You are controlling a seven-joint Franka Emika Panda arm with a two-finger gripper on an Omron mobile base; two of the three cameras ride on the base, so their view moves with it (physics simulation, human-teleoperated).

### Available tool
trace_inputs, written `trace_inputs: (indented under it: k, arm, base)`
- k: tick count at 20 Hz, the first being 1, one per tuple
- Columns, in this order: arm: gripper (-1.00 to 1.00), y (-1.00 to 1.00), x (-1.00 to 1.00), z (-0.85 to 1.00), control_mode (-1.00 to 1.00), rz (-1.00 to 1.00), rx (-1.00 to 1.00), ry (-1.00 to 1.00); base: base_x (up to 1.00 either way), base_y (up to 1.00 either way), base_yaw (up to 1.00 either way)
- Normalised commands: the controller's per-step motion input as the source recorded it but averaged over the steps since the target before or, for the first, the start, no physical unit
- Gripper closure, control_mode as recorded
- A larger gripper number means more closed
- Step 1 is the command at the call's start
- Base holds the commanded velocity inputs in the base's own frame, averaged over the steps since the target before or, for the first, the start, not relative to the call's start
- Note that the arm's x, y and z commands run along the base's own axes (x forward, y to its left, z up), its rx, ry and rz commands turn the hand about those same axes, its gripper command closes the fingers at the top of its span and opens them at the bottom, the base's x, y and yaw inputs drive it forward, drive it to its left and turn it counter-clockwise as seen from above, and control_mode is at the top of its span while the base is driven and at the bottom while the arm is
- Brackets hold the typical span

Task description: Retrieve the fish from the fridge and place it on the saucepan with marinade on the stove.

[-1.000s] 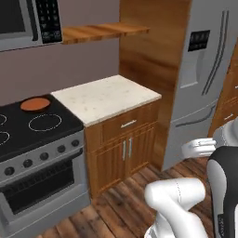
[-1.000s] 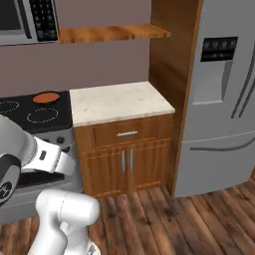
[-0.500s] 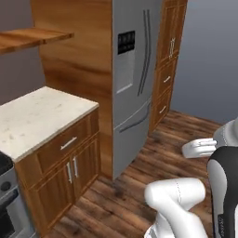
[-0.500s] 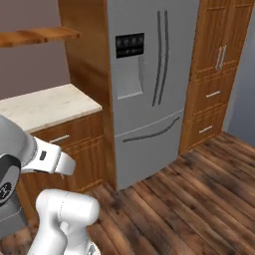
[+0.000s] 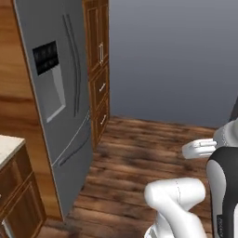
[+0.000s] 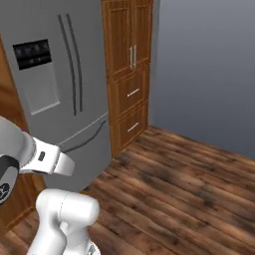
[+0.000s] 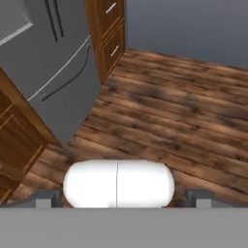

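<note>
Fridge (image 5: 56, 97) upright, doors closed, long handles vertical; jaws (image 7: 123, 198) wide, empty.

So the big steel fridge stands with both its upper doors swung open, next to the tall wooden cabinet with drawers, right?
Not quite. The fridge has both upper doors shut, its long dark handles side by side down the middle, as the right base view shows. The rest holds: it does stand next to the tall wooden cabinet with drawers.
</note>
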Motion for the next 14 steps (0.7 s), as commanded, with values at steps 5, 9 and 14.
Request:
trace_inputs:
  k: [5,9,14]
  arm:
    - [-1.00,0.00,0.00,0.00,1.00,0.00,0.00,0.00]
    - [-1.00,0.00,0.00,0.00,1.00,0.00,0.00,0.00]
    - [-1.00,0.00,0.00,0.00,1.00,0.00,0.00,0.00]
  base:
    - [1.00,-0.38,-0.42]
    - [1.00,-0.30,-0.33]
    - [1.00,-0.05,-0.13]
